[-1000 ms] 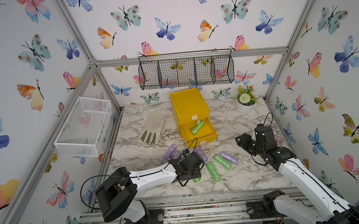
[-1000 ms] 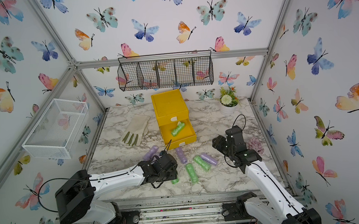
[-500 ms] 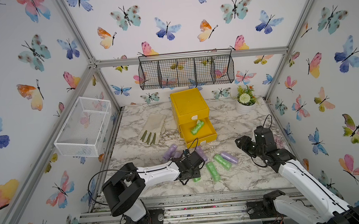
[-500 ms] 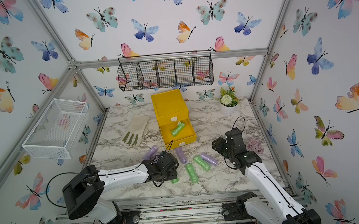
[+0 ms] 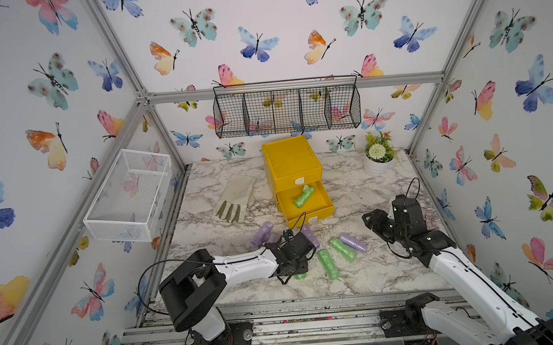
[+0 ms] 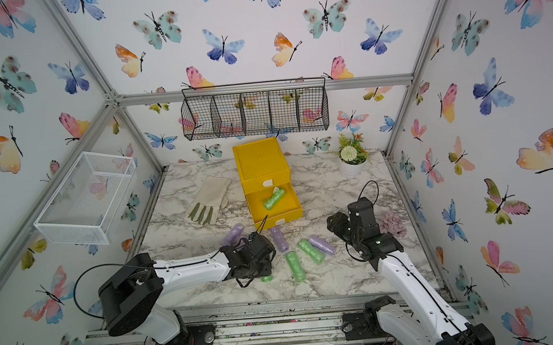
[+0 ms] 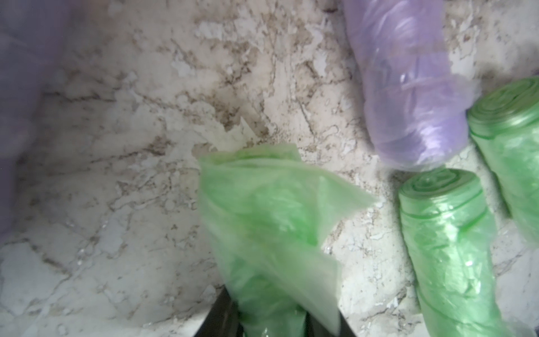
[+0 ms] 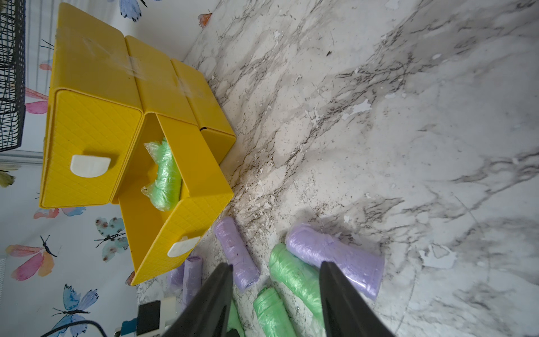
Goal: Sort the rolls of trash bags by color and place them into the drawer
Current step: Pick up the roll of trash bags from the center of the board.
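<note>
- L claw (image 7: 271, 318): closed on a green crinkly plastic roll (image 7: 262, 218), low over the marble-pattern tabletop (image 7: 116, 146), front-centre. The roll's loose flap sticks out past the dark fingers (image 7: 220, 318).
- R claw (image 8: 276, 265): jaws apart, nothing btwn them. You're hovering over the table's right side, clear of the rolls.
- Bright yellow plastic 3-drawer chest (image 5: 293, 165) stands back-centre. Its middle drawer is pulled out w/ a second green roll (image 5: 303, 196) lying inside. The top drawer is closed, w/ a white tab handle (image 5: 299, 180).
- On the tabletop btwn your claws: a third green roll (image 5: 328, 264), a fourth green roll (image 5: 342, 249) and a purple shiny plastic roll (image 5: 353, 243) touching the fourth.
- A second purple roll (image 6: 279, 239) lies just in front of the chest, beside the L claw.
- A pair of purple rolls (image 5: 262, 233) lies side by side, just left of the L wrist.
- Pale glove w/ olive fingertips (image 5: 233, 199) lies flat, left of the chest.
</note>
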